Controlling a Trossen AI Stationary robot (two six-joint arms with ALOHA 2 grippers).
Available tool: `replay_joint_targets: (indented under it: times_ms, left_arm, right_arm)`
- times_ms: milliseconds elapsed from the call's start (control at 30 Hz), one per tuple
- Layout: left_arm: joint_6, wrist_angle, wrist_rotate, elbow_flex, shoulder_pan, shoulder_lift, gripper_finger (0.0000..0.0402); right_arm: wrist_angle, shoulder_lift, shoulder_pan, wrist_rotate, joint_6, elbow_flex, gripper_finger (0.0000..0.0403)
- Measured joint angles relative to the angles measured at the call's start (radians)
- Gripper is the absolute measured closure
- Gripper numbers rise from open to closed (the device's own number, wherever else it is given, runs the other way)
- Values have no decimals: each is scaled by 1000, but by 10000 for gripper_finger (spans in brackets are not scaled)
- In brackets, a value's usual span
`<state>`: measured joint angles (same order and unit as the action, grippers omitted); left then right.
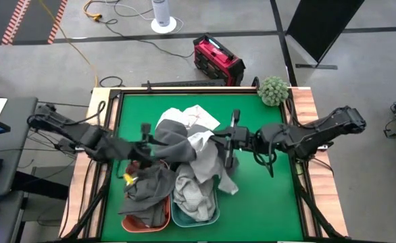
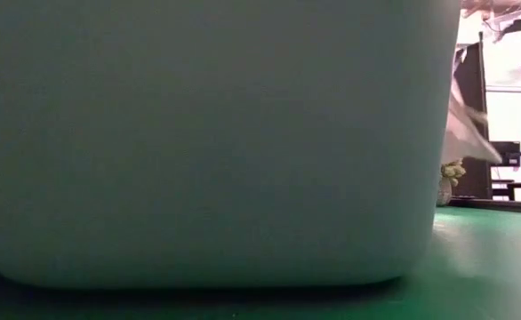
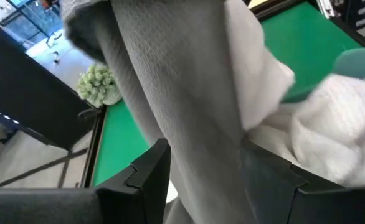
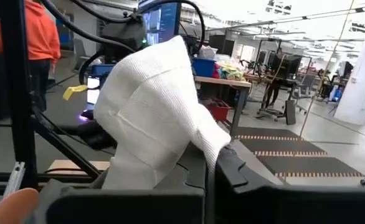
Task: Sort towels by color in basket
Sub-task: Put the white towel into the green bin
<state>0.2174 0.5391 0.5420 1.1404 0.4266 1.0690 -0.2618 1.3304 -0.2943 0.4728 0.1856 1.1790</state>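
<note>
In the high view my left gripper (image 1: 149,144) is part open around a dark grey towel (image 1: 174,143) above the middle of the table. My right gripper (image 1: 230,142) faces it, shut on a light grey-white towel (image 1: 208,156). Both towels drape down onto the heap over two baskets at the near edge. A rust-orange basket (image 1: 132,223) holds dark grey towels (image 1: 149,192). A teal basket (image 1: 211,219) holds pale towels (image 1: 192,194). A white towel with red check lines (image 1: 196,116) lies flat behind the heap. My left gripper has the dark grey towel (image 3: 198,155) between its two open fingers (image 3: 150,177), in a bunched fold. The fingers come level from the table's left. The cloth is raised and runs on past the fingertips. My right gripper pinches a bunched fold of the light grey-white towel (image 4: 164,155) between its fingers (image 4: 231,165), level from the table's right. The cloth stands up in a peak above them, and its lower part (image 1: 218,177) hangs onto the teal basket's heap.
A round green fuzzy ball (image 1: 274,90) sits at the table's far right corner. The teal basket's wall (image 2: 207,142) fills most of the low view. Bare green table (image 1: 265,196) lies right of the baskets. A person in orange (image 4: 36,37) stands in the room beyond.
</note>
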Motion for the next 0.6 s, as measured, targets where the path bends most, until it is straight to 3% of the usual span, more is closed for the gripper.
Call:
replay_joint_targets:
  times_ms: [200, 333, 433, 533, 600]
  left_arm:
    - [-18, -116, -170, 0, -229, 95, 226]
    - [-40, -207, -400, 0, -355, 165, 226]
    - [-31, -263, -561, 0, -403, 227, 226]
    - [18, -278, -621, 0, -419, 268, 236]
    - [67, -291, -627, 0, -418, 277, 268]
  right_arm:
    - [26, 0, -13, -1, -2, 0, 382]
    - [25, 0, -35, -1, -2, 0, 382]
    - [27, 0, -41, -1, -2, 0, 382]
    - [27, 0, -40, 3, -2, 0, 382]
    - [28, 0, -40, 34, -2, 0, 372]
